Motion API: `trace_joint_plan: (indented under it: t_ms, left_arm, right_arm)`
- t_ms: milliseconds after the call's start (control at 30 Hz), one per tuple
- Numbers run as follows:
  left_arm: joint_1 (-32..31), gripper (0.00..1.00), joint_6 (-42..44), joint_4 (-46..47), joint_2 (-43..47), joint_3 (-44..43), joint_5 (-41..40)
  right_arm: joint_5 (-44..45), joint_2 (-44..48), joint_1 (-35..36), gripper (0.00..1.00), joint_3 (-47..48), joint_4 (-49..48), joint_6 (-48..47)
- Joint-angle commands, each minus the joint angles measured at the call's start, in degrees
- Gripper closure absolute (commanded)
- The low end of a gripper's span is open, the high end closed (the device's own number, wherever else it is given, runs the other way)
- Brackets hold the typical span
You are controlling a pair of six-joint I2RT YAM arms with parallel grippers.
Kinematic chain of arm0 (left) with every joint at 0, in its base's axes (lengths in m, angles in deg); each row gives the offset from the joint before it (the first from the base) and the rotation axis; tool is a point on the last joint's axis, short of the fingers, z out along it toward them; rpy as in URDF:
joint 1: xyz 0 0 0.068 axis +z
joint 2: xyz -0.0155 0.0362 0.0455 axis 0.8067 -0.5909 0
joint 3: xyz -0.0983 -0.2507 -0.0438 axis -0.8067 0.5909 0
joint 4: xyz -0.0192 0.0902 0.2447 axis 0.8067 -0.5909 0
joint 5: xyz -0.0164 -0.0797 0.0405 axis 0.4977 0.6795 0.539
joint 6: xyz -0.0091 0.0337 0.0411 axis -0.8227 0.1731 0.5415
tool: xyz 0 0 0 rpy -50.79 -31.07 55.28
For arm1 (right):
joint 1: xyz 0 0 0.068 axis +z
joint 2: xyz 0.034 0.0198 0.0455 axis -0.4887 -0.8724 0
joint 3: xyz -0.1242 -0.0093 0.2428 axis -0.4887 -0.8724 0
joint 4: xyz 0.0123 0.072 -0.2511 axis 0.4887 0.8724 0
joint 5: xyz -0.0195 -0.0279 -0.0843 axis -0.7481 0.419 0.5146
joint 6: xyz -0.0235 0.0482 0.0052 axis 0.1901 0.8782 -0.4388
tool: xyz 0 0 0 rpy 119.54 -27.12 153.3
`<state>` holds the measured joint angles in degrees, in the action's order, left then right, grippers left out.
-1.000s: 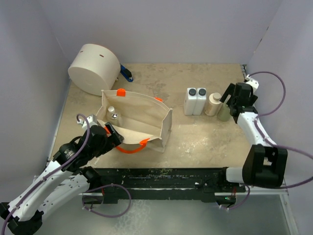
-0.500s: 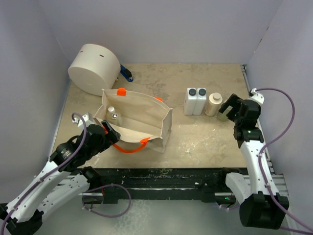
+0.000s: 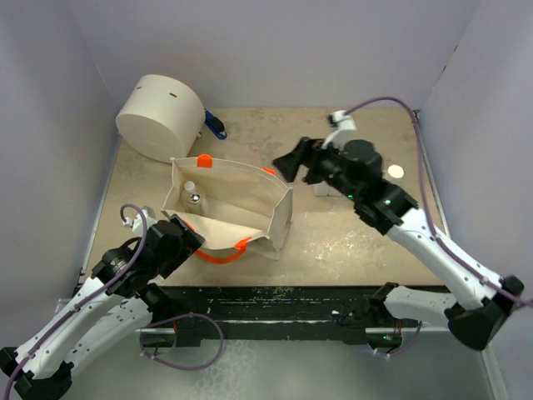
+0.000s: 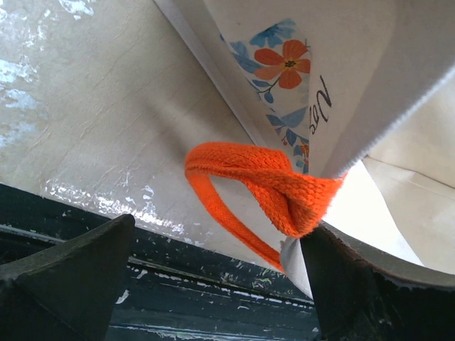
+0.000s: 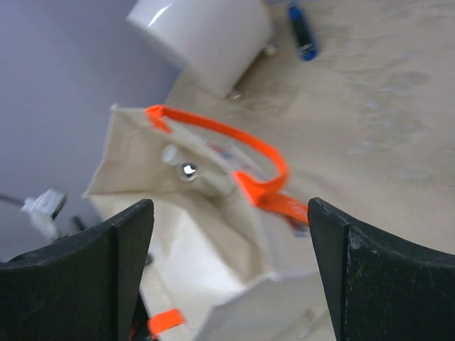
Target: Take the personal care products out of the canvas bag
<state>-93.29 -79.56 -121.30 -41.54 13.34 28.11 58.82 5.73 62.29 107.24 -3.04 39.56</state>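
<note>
The canvas bag (image 3: 250, 208) stands open left of centre, also seen in the right wrist view (image 5: 213, 263). Inside it at the far left are a silvery-capped bottle (image 3: 195, 198) (image 5: 188, 170) and a small white bottle (image 3: 189, 187) (image 5: 169, 153). My right gripper (image 3: 289, 165) (image 5: 231, 284) is open and empty above the bag's far right corner. My left gripper (image 3: 190, 237) (image 4: 220, 284) is open at the bag's near side, with the near orange handle (image 4: 263, 185) between its jaws. A white square bottle (image 3: 320, 188) peeks from behind the right arm. A round pale bottle top (image 3: 396, 172) shows at the right.
A large cream cylinder (image 3: 160, 117) (image 5: 206, 35) with a blue handle (image 3: 216, 127) (image 5: 302, 32) lies at the back left, just behind the bag. Grey walls close in the table on three sides. The black rail (image 3: 275, 304) runs along the near edge.
My right arm has swung from the bottles at the right edge leftwards to above the bag, its gripper empty. The left gripper shifted slightly nearer. The bag's near wall has hardly moved.
</note>
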Motion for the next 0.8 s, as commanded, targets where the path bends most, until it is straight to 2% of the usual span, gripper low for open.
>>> trace_joint_plan:
  t_ms: [0,100,233,400,767]
  left_arm:
    - [-0.16,0.00,-2.05,-1.68,0.05,0.93,-0.04]
    - [-0.17,0.00,-1.97,-1.80,0.39,0.77,-0.34]
    - [-0.20,0.00,-1.62,-1.35,1.36,1.04,-0.26]
    - [-0.21,0.00,-1.11,-1.19,0.98,0.75,-0.48]
    - [-0.18,0.00,-1.17,-0.99,1.40,0.89,-0.38]
  right_arm:
    - [8.95,-9.99,15.36,0.10,7.91,-3.63,-4.31]
    - [12.16,-18.79,21.21,0.11,14.23,-2.44,-7.48]
    - [14.68,-29.00,25.05,0.14,22.35,1.34,-9.93]
    - [11.86,-36.68,25.62,0.14,23.80,-2.21,-9.60]
    - [8.21,-53.48,25.83,0.16,36.06,0.14,-13.07]
